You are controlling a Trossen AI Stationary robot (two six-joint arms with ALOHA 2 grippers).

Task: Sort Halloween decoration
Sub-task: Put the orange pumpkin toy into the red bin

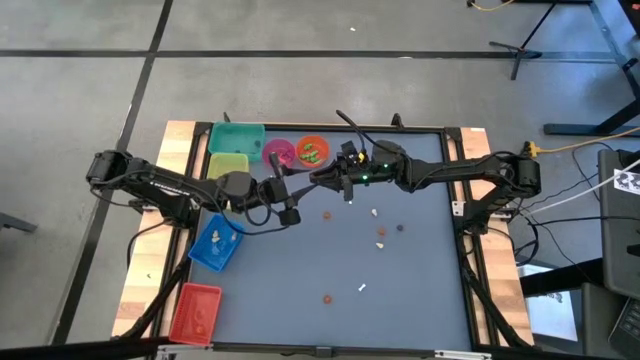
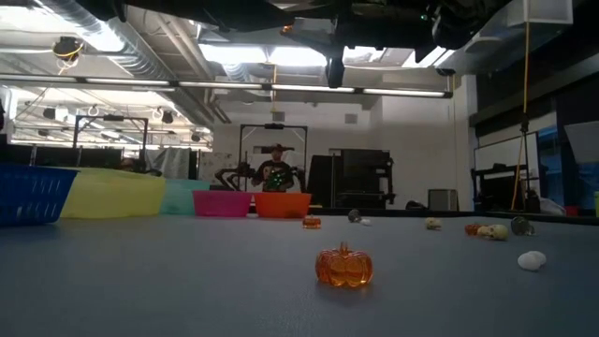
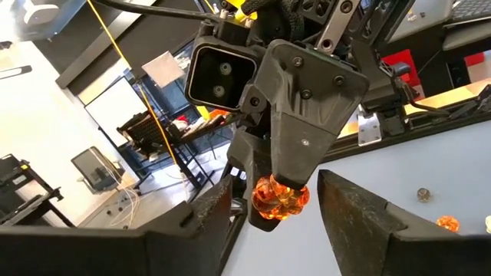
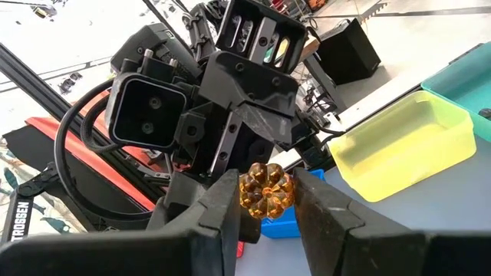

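Note:
Above the middle of the table my two grippers meet nose to nose. My right gripper is shut on a small orange pumpkin trinket. My left gripper faces it, open, one finger on either side of that pumpkin with a gap on each side. More Halloween decoration lies loose on the blue table top: an orange pumpkin, a white piece, a dark one and others. My right gripper pinches the orange pumpkin between its two fingers, one finger on each of its opposite sides. The fingers reach level from the table's right side. The pumpkin sits at their free ends, lifted well clear of the table.
Along the table's far left stand a teal bin, a yellow bin, a pink bowl and an orange bowl. A blue bin and a red bin sit at the left edge. A person stands far behind the table.

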